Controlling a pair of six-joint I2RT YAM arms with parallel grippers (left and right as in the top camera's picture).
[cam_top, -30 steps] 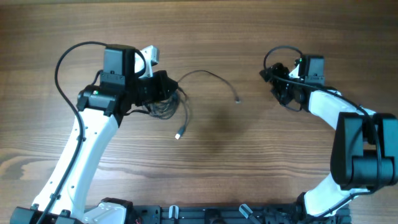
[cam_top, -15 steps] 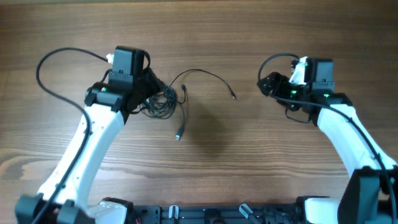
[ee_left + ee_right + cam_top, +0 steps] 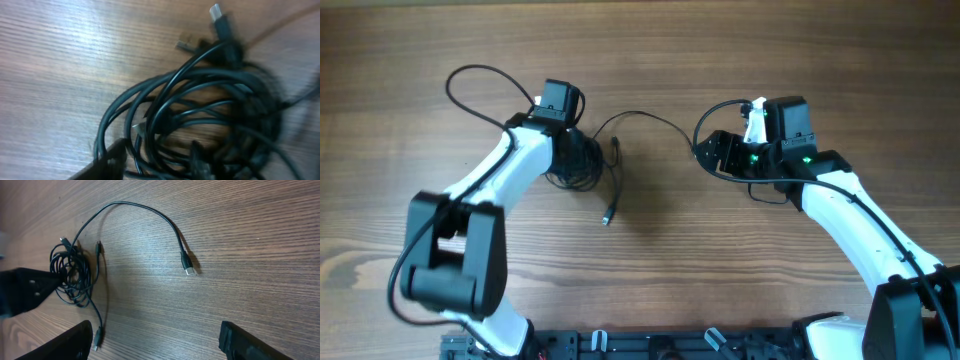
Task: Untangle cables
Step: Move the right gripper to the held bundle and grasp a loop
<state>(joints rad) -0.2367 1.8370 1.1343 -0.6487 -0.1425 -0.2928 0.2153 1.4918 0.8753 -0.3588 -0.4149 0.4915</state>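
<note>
Wooden bench (image 3: 650, 290): the cables (image 3: 200, 117), light, limp and snag-prone, lie bundled under my left fingers (image 3: 107, 165), which are partly open; whether they are closing I cannot tell. My right fingers (image 3: 75, 340) are wide apart and empty. I judge the loose plug (image 3: 189, 271) ahead of them the best hold.

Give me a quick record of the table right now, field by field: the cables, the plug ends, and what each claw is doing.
surface: wooden table
tangled cables: black bundle, left of centre
arcing cable: runs from the bundle toward the right claw
arc plug: lies free on the wood
lower plug: on a strand trailing toward the arm bases
left claw: over the bundle, partly open, whether closing unclear
right claw: open, empty, short of the arc plug
</note>
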